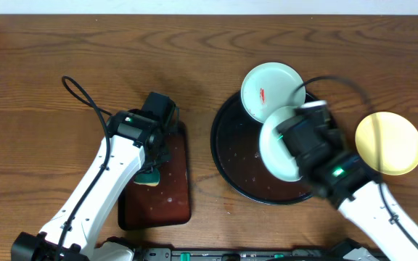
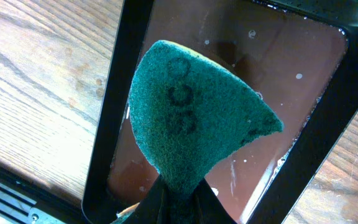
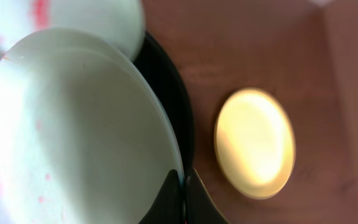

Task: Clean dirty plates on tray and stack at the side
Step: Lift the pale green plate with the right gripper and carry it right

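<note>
Currently, I see one mint plate (image 1: 276,145) pinched at its rim by the right fingers (image 3: 183,191), which are closed on it. It sits over the right-hand part of the black tray (image 1: 236,161), and the wrist view shows faint red specks on its face. Whether its far edge touches the tray I cannot tell.

A second mint plate (image 1: 271,87) lies at the tray's far edge, overlapping the rim, with a red smear near its middle. The held plate covers a little of its near edge. The yellow plate (image 1: 388,143) lies flat on the tabletop (image 1: 49,58) just to the right of the tray, apart from the rim.

To the left of the tray, near but not touching it, is a dark brown rectangular tray (image 1: 177,194) dotted with small droplets. Over it I have the left fingers (image 2: 179,204) clamped shut on a green scouring sponge (image 2: 191,112). The sponge is folded where it is squeezed and fans out wide beyond the fingertips, and there is dark printing on its rough face.
</note>
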{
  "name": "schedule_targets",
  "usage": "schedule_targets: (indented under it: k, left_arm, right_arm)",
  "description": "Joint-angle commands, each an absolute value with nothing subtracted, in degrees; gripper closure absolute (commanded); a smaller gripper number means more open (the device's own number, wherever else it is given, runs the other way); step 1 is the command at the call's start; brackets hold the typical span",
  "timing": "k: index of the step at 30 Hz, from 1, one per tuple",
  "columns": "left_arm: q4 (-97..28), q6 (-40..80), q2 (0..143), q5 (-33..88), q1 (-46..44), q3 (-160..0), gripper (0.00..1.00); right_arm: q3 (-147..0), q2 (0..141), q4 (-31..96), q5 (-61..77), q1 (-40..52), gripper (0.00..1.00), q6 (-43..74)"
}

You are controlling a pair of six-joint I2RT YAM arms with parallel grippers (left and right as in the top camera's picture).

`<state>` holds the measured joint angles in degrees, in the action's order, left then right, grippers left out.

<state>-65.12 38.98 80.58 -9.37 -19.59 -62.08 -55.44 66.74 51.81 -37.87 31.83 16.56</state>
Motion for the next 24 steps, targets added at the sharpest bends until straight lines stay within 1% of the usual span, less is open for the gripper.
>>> schedule_targets:
  k: [1,8,10,13,18,23,24]
  left_arm:
    - [-65.2,39.0,80.4,-9.9,-19.3,-62.1,0.89]
    - [-65.2,39.0,80.4,-9.9,-19.3,-62.1,0.88]
    - [-65.2,39.0,80.4,-9.9,-19.3,-62.1,0.89]
    - [-65.3,39.0,80.4,-9.9,-19.3,-62.1,0.89]
    - [-65.2,39.0,80.4,-9.9,-19.3,-62.1,0.88]
    - [-65.3,39.0,80.4,-9.9,-19.3,-62.1,0.88]
    - [-65.3,39.0,80.4,-9.9,-19.3,-62.1,0.88]
  right_arm:
    - [-56.6,66.2,50.3,-23.9,19.9,0.99,18.7]
    - [-56.6,66.9,45.0,-0.1,-10.3,0.99,17.1]
    - [-56.6,68.0,43.8,4.0,-18.1,0.99,17.2]
    - [-56.5,71.0,43.4,4.9,-28.3,0.99,19.6]
    - [-56.5,77.6,43.0,3.9,-39.4,0.99,21.5]
    - [-56.5,82.7,41.9,4.0,-44.5,0.99,21.8]
    - [-56.5,83.3,41.0,4.8,-44.6,0.90,20.9]
